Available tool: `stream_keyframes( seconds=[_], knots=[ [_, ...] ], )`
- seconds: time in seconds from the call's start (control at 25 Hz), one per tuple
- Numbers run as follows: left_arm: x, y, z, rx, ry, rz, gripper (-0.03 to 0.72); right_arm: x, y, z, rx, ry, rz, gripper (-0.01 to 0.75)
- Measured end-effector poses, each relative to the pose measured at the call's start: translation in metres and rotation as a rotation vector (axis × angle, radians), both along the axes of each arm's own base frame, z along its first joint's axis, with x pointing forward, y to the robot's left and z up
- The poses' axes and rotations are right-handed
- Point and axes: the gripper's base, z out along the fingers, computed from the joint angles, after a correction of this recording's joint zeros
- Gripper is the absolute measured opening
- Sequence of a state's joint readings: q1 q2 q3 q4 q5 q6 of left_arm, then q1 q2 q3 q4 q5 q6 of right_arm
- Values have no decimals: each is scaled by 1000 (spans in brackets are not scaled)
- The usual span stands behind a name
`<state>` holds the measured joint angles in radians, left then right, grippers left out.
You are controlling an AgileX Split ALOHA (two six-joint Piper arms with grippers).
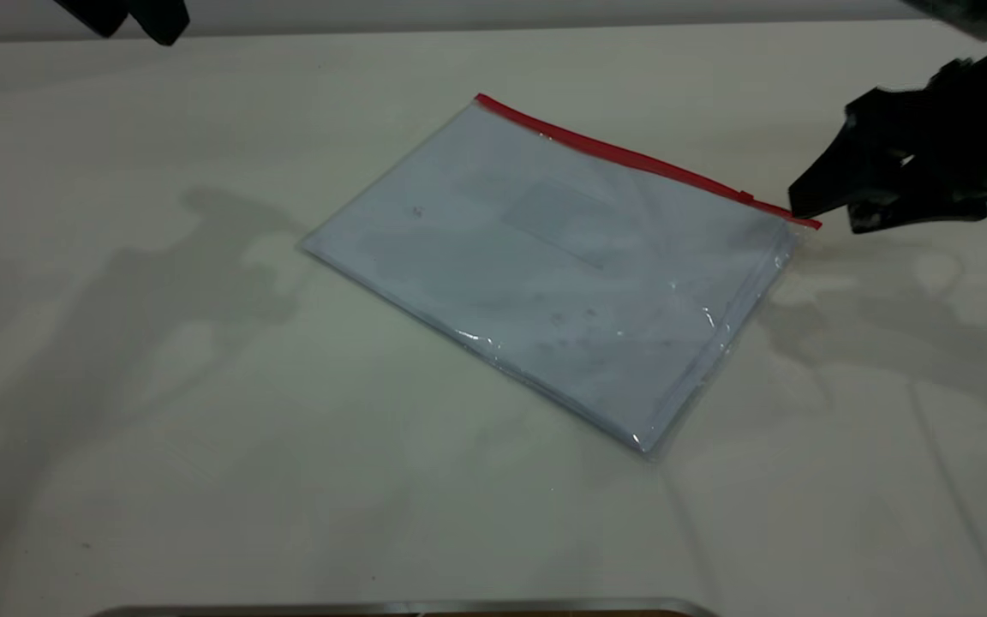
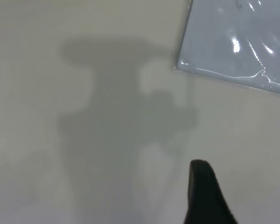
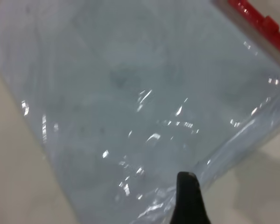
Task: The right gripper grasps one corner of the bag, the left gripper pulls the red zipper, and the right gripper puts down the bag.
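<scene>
Exterior view: right black wedge-fingered claw point(image 1: 823, 214), fingers apart, just beside red-strip corner point(image 1: 802, 221) of flat clear plastic bag point(image 1: 545, 266); left claw point(image 1: 129, 17) far off, state untellable.

The bag point(image 1: 562, 274) is clear, maybe pale blue inside. Its zipper point(image 1: 631, 157) is red. The table point(image 1: 202, 471) is white.

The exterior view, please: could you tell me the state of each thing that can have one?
Clear plastic bag with white sheets inside: lying flat on the table, not lifted.
Thin red zipper strip: slider tab sits near the right-hand end.
Right black claw: fingers parted, at the bag's red-strip corner, grasp not confirmed.
Left black claw: raised at the far left edge, away from the bag.
</scene>
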<state>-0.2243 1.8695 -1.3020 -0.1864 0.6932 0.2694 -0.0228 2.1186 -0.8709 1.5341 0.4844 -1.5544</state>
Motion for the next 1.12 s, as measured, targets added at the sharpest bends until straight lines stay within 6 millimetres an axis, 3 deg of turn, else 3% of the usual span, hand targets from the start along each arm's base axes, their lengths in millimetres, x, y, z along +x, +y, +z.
stream_keyframes(
  seconds=[0.44, 0.76, 1.12],
  knots=[
    [0, 0, 0, 1, -1, -6, 482, 21, -5, -45, 38, 37, 26, 578],
    [0, 0, 0, 2, 2, -6, 482, 35, -25, -61, 103, 19, 7, 578],
    [0, 0, 0, 1, 3, -5, 482, 40, -24, -79, 133, 5, 37, 579]
  ],
)
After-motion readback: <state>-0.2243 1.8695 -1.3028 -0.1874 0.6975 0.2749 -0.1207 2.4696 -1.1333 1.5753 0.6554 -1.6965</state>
